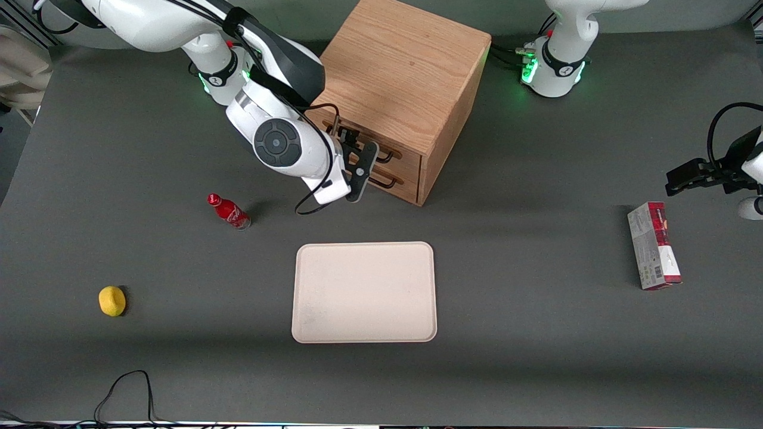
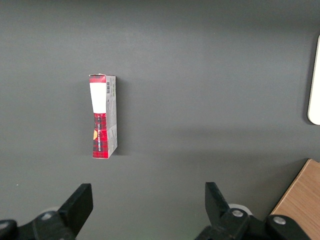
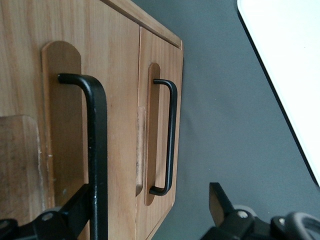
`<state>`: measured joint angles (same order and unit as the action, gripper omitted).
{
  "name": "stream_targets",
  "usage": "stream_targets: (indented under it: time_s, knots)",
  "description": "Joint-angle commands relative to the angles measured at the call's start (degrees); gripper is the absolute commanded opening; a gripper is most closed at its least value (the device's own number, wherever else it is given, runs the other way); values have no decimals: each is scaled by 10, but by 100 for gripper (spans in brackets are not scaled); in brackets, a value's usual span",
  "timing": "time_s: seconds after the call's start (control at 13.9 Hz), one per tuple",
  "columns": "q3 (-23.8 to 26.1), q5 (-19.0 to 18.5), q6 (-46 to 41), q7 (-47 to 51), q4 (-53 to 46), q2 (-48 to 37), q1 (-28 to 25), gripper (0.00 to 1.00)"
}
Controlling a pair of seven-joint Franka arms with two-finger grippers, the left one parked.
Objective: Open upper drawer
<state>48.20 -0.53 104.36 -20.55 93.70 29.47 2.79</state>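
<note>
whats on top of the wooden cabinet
Nothing rests on the wooden cabinet; the visible top is bare, though the arm covers one corner. The hand is at the upper drawer front, fingers open.

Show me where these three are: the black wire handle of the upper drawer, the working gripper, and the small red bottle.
black wire handle of the upper drawer (image 3: 98, 150), right wrist view, on its long bar.
gripper (image 3: 150, 210), right wrist view, midway between its open fingertips.
small red bottle (image 1: 230, 212), front view, on its body.

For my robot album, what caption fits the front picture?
Gripper at light oak upper drawer with thin black handle, fingers open.
</note>
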Motion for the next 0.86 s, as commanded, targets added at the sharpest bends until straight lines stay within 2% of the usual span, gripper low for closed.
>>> stream_targets:
  time_s: [0.0,0.58,0.79]
  knots:
    - [-1,-50,29,-10,-6,31,-2,100]
    - [-2,-61,27,-18,-28,38,0,100]
    - [-21,-61,26,-17,-49,38,0,100]
